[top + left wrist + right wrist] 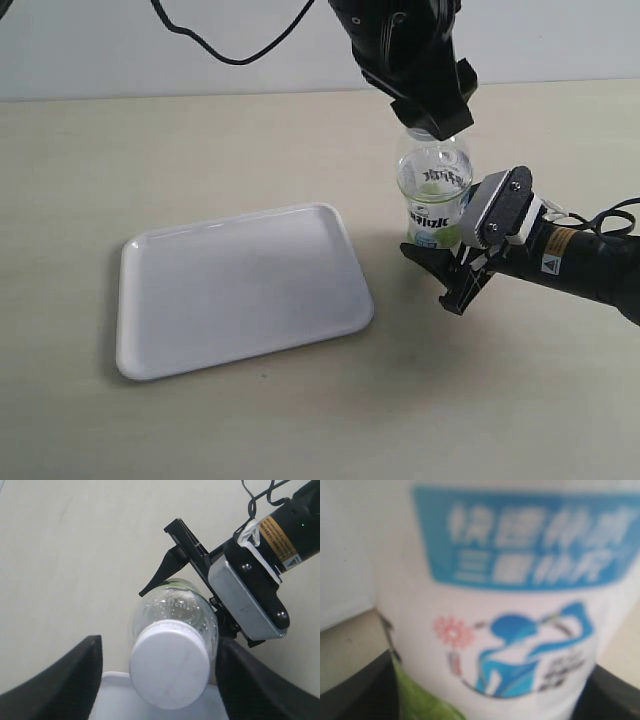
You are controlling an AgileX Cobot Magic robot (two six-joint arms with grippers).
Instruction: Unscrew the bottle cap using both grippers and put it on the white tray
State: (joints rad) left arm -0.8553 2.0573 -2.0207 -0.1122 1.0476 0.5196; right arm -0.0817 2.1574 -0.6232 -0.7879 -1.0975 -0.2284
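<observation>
The bottle (pixel 435 195) stands upright on the table just right of the white tray (pixel 230 290). My right gripper (pixel 440 270), the slim one with a grey plate, is shut on its lower labelled body (pixel 510 605). The bulky black left gripper (pixel 432 125) reaches down over the neck and hides the cap in the exterior view. In the left wrist view the bottle cap (pixel 170 670) sits on the neck between the two black fingers (pixel 65 680). There is a gap on each side, so that gripper is open. The grey plate (pixel 250 600) shows beside the bottle's shoulder (pixel 175 605).
The beige table (pixel 150 160) spreads around the tray to the left and in front. A black cable (pixel 230 45) hangs at the back, and the right arm's cable (pixel 610 215) trails at the right edge. A tray corner (pixel 115 700) lies below the cap.
</observation>
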